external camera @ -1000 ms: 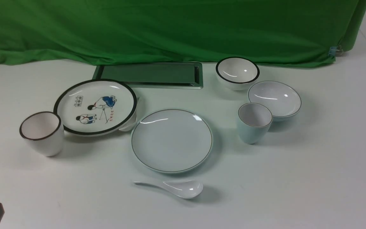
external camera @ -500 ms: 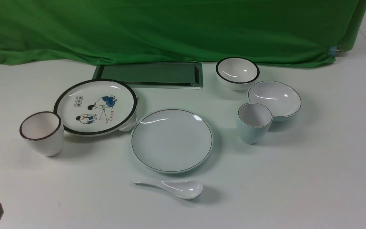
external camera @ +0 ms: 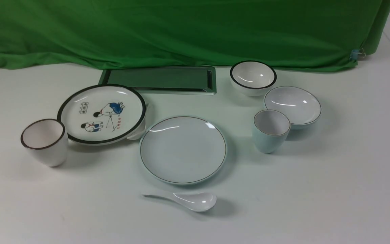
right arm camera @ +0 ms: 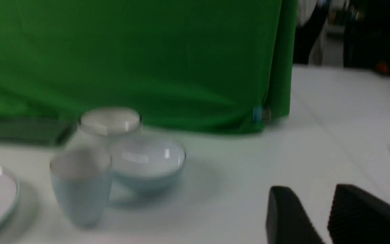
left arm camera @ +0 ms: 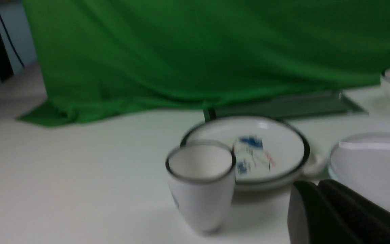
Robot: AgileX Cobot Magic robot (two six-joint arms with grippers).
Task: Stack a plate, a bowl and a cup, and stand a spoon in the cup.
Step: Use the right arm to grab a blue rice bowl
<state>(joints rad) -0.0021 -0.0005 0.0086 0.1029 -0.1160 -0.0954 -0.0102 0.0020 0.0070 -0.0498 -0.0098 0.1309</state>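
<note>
Plainly, the left gripper (left arm camera: 308, 195) is pressed shut and empty by the table's (external camera: 317, 203) near left corner, well apart from the plate (external camera: 183, 149) at mid-table. The right gripper (right arm camera: 311, 193) stands partly open, holding nothing, with the cup (external camera: 271, 130) and the bowl (external camera: 292, 105) just beside each other beyond it. The spoon (external camera: 190, 200) lies between the plate and the near edge.

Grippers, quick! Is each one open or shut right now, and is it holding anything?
Left gripper: closed, holding nothing.
Right gripper: open, holding nothing.
</note>
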